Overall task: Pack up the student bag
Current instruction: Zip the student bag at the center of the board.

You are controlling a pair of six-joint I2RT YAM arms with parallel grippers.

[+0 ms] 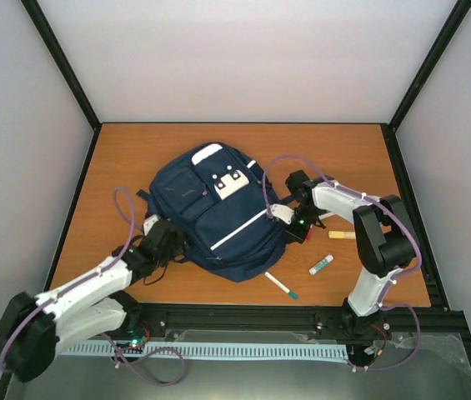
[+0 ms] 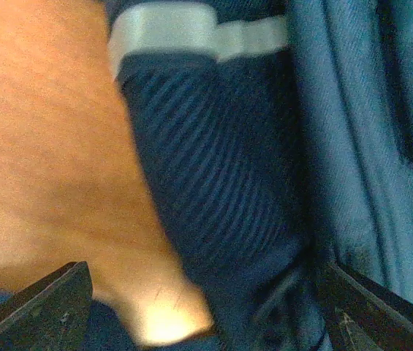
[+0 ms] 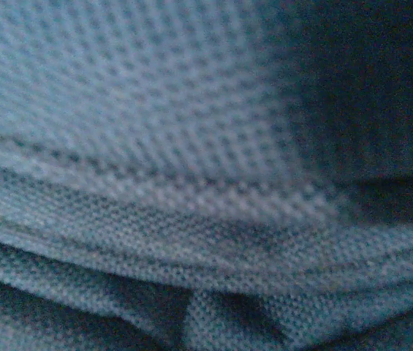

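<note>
Top external view: the student bag (image 1: 210, 212) lies flat in the middle of the table (image 1: 118, 158), front side up. Its long way runs from far to near, leaning a bit to the right as it comes near. Its top points toward the arms. The left gripper (image 1: 168, 240) is at the bag's left edge and the right gripper (image 1: 288, 218) is at its right edge. A pen (image 1: 281, 285), a small stick (image 1: 321, 265) and a yellow thing (image 1: 341, 235) lie on the table to the right of the bag, not packed yet.

Left wrist view: the fingers (image 2: 38, 307) stand wide apart. They hold nothing. Only bag cloth and table are below.

Right wrist view: only blue cloth shows, very close and blurry. This gripper's jaws are together. I think they pinch the cloth, but I cannot see that.

I think the step is getting the bag open. Next, the left gripper needs to find a good bit of cloth or a zip tab and close on it.
</note>
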